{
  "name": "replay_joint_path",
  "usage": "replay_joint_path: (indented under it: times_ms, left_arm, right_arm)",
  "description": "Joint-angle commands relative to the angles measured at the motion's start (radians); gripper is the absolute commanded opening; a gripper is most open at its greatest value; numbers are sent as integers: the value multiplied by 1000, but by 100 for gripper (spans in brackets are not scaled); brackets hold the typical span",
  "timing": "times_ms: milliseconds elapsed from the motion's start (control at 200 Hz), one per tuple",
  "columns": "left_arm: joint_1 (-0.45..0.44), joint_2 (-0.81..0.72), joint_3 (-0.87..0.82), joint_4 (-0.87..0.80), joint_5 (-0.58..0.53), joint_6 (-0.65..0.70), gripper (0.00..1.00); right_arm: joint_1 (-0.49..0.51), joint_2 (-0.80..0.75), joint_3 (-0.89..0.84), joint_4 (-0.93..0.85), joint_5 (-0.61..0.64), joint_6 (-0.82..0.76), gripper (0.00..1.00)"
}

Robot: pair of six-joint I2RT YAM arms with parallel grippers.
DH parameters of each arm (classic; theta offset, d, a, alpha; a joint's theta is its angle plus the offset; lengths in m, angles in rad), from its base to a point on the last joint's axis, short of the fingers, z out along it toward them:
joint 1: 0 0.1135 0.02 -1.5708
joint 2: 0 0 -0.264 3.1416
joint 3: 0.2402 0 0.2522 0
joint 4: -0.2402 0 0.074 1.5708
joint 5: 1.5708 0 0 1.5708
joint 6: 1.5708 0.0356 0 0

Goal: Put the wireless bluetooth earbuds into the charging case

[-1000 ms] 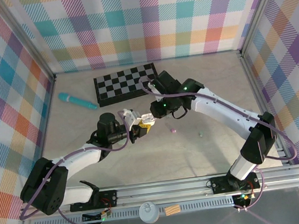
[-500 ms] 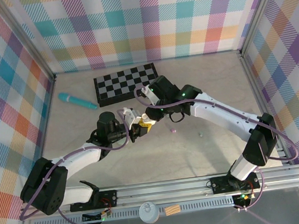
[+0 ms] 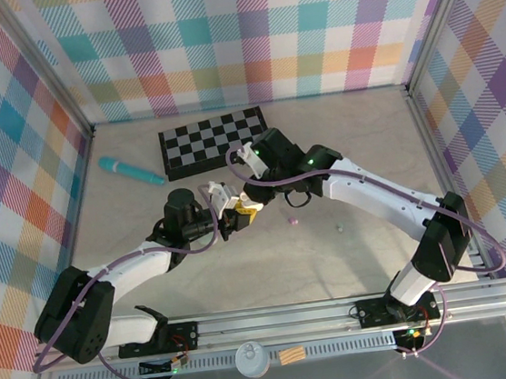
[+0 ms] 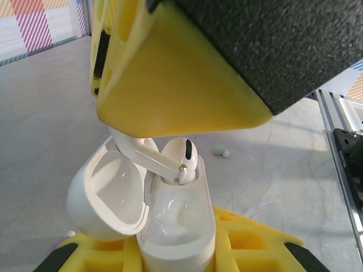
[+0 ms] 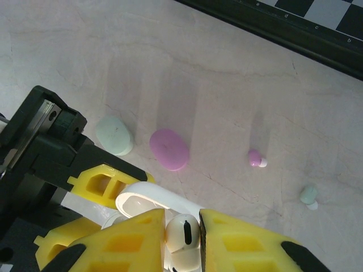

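The pale bench (image 3: 339, 143) carries both arms, which meet near its middle. Toward the back wall lies a black-and-white checkerboard (image 3: 216, 142), and left of it a teal pen-shaped item (image 3: 130, 170). The left fingers (image 4: 229, 232) are closed tight on the base of a white case (image 4: 178, 226), holding it upright with its lid (image 4: 108, 192) swung open to the side. The right fingers (image 5: 161, 226) come down over the case from above and are pinched on a white earbud (image 5: 182, 235). That earbud (image 4: 184, 158) sits at the mouth of the case's well. It looks partly inside, though the yellow finger above hides too much to be sure. Seen from the right wrist, a pink case (image 5: 169, 149) and a pale green case (image 5: 114, 136) lie closed on the bench, just beside each other and near the white case. Further right, apart from the cases, a pink earbud (image 5: 255, 158) and a pale green earbud (image 5: 309, 195) rest loose on the bench.
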Motion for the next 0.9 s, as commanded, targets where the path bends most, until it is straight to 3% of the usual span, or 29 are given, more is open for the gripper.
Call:
replay_joint_path:
  times_ms: [0,620,895]
  left_arm:
    - [-9,11,26,58,28,-22,0]
    - [-9,15,52,62,51,-129,1]
    - [-9,32,59,138,62,-224,1]
  right_arm:
    - [8,-31,-24,40,-19,16,22]
    - [12,-7,-65,125,15,8,22]
    - [12,-2,-80,139,18,17,23]
